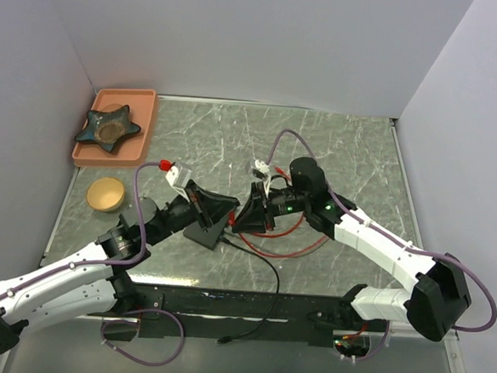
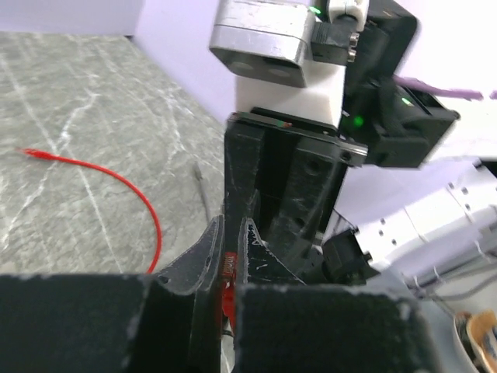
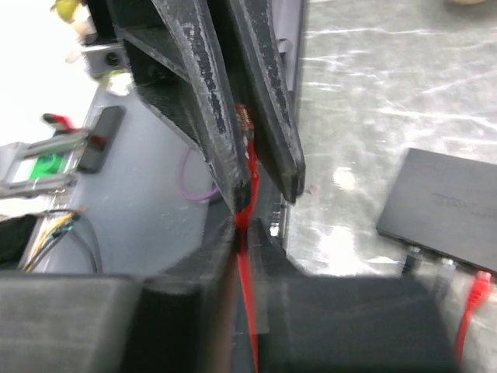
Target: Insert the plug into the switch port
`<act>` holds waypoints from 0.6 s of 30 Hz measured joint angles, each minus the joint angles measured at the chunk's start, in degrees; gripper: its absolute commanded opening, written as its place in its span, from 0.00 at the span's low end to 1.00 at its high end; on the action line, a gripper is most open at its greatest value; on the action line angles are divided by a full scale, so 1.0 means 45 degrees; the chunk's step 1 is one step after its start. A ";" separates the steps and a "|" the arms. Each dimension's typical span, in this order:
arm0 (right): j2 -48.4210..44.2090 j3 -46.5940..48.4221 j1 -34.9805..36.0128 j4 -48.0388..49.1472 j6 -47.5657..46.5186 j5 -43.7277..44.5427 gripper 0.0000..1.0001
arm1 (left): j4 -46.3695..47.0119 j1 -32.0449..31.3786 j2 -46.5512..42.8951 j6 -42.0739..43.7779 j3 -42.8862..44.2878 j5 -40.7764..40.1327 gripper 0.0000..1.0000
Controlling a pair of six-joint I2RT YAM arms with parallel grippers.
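Note:
The red plug (image 2: 227, 268) is pinched between the tips of my left gripper (image 2: 231, 233), which is shut on it. In the right wrist view the plug (image 3: 244, 120) shows between the left fingers (image 3: 206, 85). Its red cable (image 3: 247, 311) runs down through my right gripper (image 3: 250, 225), whose jaws stand slightly apart around it. From above, the left gripper (image 1: 228, 211) and right gripper (image 1: 243, 220) meet tip to tip over the flat black switch (image 1: 204, 233). The switch (image 3: 454, 210) lies on the table; along its port edge (image 3: 435, 260) sit a black lead, a grey lead and another red plug (image 3: 481, 286).
An orange tray (image 1: 142, 124) with a dark star-shaped dish (image 1: 108, 127) stands at the back left, and a round yellow bowl stands in front of it. Loops of red cable (image 1: 292, 241) and a black lead (image 1: 264, 264) lie near the switch.

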 measured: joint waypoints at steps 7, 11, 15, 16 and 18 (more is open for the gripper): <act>-0.0991 -0.0034 -0.0005 -0.0389 0.0024 0.2642 0.95 | -0.0442 0.0005 0.0034 -0.0835 0.0058 -0.1622 0.01; -0.2429 -0.0806 0.0039 0.0243 0.0311 0.4401 0.99 | -0.0937 0.0005 0.0214 -0.1515 0.0359 -0.2861 0.01; -0.3837 -0.1370 0.0306 0.0777 0.0656 0.6484 0.99 | -0.1773 0.0005 0.0369 -0.2521 0.0699 -0.4231 0.01; -0.3905 -0.1365 0.0452 0.0928 0.0685 0.6980 0.99 | -0.2016 0.0005 0.0403 -0.2817 0.0787 -0.4566 0.01; -0.3837 -0.1355 0.0884 0.1088 0.0690 0.8194 0.99 | -0.2594 0.0005 0.0423 -0.3555 0.0937 -0.5294 0.01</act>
